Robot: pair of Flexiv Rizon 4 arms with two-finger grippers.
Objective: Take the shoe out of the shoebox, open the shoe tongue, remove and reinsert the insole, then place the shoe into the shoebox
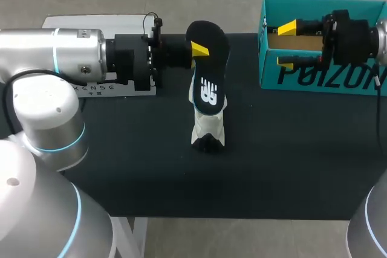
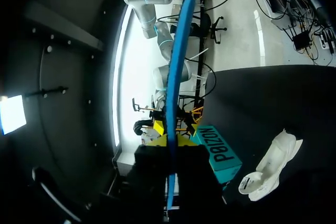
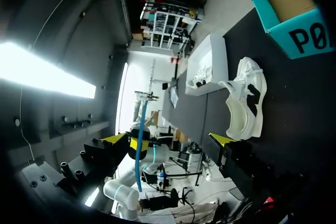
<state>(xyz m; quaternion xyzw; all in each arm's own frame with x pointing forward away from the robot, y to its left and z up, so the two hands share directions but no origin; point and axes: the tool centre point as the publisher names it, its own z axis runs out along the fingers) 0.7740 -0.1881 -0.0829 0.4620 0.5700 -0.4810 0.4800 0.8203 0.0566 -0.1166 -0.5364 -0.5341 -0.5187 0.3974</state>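
Head view, left gripper point(image 1: 202, 47): pinched on the far end of the black insole point(image 1: 208, 58). 1 yellow tip shows on the insole's face; the other is hidden behind it.
Head view, shoe point(image 1: 208, 126): white, lying on the dark table point(image 1: 121, 167). From up here it sits under the insole's near end. Its length runs far-to-near, roughly in line with the insole.
Head view, right gripper point(image 1: 285, 44): its 2 yellow tips are spread with nothing between them, over the open teal shoebox point(image 1: 314, 77) at the far right, well apart from the shoe.
Left wrist view, insole point(image 2: 176, 77): seen edge-on as a thin blue strip running straight out from the left gripper point(image 2: 170, 148), clamped from both sides.
Left wrist view, shoe point(image 2: 270, 166): down on the table off to one side of the fingers and apart from the insole. I'd say the insole is held up in the air, not resting in the shoe. The shoebox point(image 2: 223, 153) sits beyond.
Right wrist view, right gripper point(image 3: 168, 140): fingers stand wide and bare. The insole point(image 3: 140, 145) shows far off between them. The shoe point(image 3: 244, 106) lies ahead and to the side, near the shoebox point(image 3: 304, 38).
Coming move: the insole looks out of the shoe, so putting it back seems next. The left arm is nearer, with the shoe below its gripper and the 2 long axes already close to parallel. I cannot tell which end of the shoe is the toe.
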